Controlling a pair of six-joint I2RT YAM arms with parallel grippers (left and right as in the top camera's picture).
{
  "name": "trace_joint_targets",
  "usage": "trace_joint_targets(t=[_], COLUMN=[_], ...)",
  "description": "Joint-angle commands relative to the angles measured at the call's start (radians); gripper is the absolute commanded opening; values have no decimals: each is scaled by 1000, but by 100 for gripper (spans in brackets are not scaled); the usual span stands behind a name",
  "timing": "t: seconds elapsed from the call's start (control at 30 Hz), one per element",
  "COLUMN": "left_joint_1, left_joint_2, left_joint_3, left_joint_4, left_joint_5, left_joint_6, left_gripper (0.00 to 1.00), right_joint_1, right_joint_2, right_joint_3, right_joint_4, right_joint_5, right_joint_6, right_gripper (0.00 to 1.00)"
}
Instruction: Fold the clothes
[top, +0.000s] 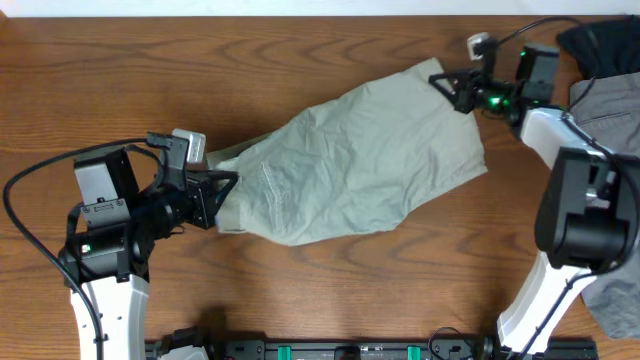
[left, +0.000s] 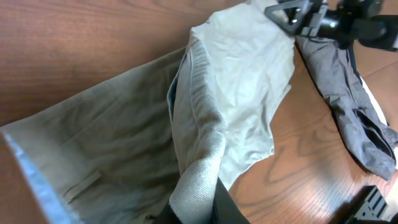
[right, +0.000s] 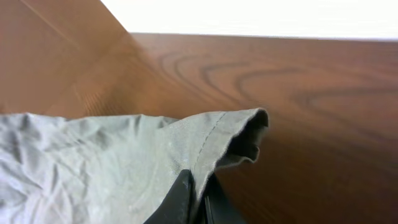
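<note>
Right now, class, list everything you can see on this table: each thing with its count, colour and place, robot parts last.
shorts: one, light khaki-green, lying across the middle of the table
grey garment: one, grey, at the table's right edge
black garment: one, black, far right corner
table: one, brown wood grain, under everything
left pincer: one, black, shut on the shorts' left end
right pincer: one, black, shut on the shorts' far right corner
</note>
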Motion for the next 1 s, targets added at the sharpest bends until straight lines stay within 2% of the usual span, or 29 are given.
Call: trace_joint_targets(t=[0.0,0.1,0.13,0.4,0.43,0.47,0.5,0.53,0.57,0.87,0.9,0.97], left_joint_1=[5,5,5,4,5,4,4,4,4,4,4,5], left_joint_2=[-9,-9,-9,-9,-9,-9,-9,-9,-9,-9,-9,-9], left_joint_3=[5,5,5,5,5,5,5,5,5,5,5,5], left_joint_4=[17,24,26,28,28,27,27,27,27,27,27,28], left_joint_5=[17,17,17,17,17,17,17,17,17,17,17,17], left_joint_6=[21,21,21,21,21,21,20,20,20,20,21,21], left_gripper=[6,6,6,6,6,6,6,6,6,6,6,7], right_joint_1=[-14,-10,-8,18,21,24,27,29,32,36,36,39], right_joint_2=[-31,-31,-31,-31,-31,-31,-31,-31,-31,-31,-31,-30], right_joint_3=[3,3,3,3,3,3,3,3,3,3,3,3], right_joint_4=[-4,-28,-32,-37,-37,-37,-42,-50,-59,-132,-135,-154], right_joint_5=[-39,-34,-35,-35,-34,-33,-26,-12,0,76,103,195], right_joint_6=[81,80,80,76,76,76,76,76,76,31,31,31], right_gripper=[5,6,9,8,23,31,28,11,2,1,7,30])
